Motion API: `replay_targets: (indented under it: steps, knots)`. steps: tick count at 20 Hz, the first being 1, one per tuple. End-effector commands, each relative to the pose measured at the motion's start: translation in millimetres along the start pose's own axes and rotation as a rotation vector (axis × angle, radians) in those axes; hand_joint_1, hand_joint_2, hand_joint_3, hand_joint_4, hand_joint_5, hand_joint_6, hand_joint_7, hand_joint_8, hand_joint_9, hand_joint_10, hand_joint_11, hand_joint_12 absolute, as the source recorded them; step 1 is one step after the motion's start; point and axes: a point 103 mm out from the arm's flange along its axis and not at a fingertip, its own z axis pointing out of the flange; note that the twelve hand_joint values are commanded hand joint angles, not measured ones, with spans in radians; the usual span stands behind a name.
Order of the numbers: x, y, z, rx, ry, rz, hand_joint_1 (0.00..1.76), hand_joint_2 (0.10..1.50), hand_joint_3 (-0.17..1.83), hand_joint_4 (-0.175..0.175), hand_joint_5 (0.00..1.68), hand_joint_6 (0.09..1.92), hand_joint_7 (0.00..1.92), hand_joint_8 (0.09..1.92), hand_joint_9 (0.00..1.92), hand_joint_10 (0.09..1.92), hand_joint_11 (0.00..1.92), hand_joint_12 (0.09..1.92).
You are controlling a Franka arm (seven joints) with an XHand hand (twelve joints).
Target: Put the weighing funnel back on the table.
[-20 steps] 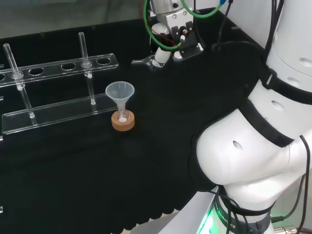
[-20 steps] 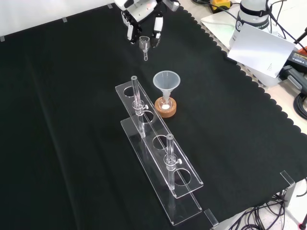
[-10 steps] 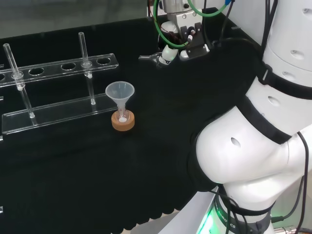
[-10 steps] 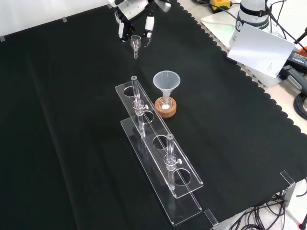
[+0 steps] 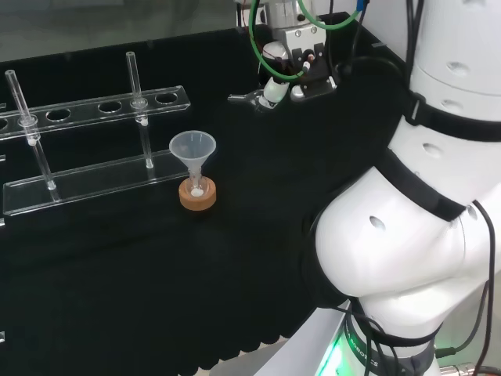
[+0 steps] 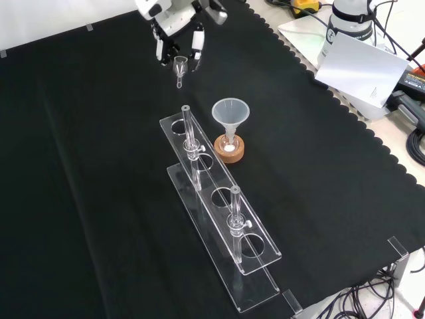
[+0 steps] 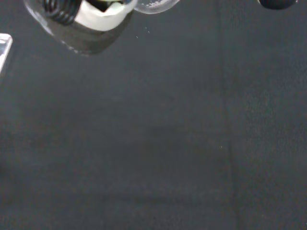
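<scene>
The hand [image 6: 174,26] hangs above the far part of the black cloth in the front view, its fingers curled round the small clear weighing funnel [image 6: 179,68]. The funnel's cup sits between the fingertips and its short stem points down, off the cloth. In the head view the hand [image 5: 275,78] is at the top centre, with the weighing funnel [image 5: 244,98] sticking out to its left. The wrist view looks down on bare black cloth, with a blurred part of the hand [image 7: 91,19] and a clear curved edge of the weighing funnel [image 7: 153,5] beside it.
The big funnel [image 6: 230,117] stands in a small flask on a cork ring [image 6: 229,149] near mid-cloth. A clear test-tube rack [image 6: 222,219] with two glass tubes runs toward the front. Papers and cables lie beyond the cloth's scalloped right edge [image 6: 345,113]. The arm's white links [image 5: 423,219] stand at the head view's right.
The hand has carried the weighing funnel leftward and slightly down in the front view, farther from the big funnel; in the head view it drifted right. Its hold has not changed.
</scene>
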Motion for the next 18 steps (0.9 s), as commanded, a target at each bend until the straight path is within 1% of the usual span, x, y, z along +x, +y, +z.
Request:
replay_targets:
  steps: [1, 10, 18]
  knots:
    - [-28, 42, 23, 0.028, 0.019, 0.022, 1.09, 0.8, 0.47, 0.175, 1.17, 0.78, 1.42, 0.21, 1.61, 0.09, 1.31, 0.71]
    - [-41, 71, 54, 0.078, 0.031, 0.024, 1.09, 0.8, 0.47, 0.175, 1.17, 0.78, 1.42, 0.21, 1.61, 0.09, 1.31, 0.71]
    - [-40, 89, 78, 0.117, 0.022, 0.022, 1.09, 0.8, 0.47, 0.175, 1.17, 0.79, 1.42, 0.21, 1.61, 0.09, 1.31, 0.71]
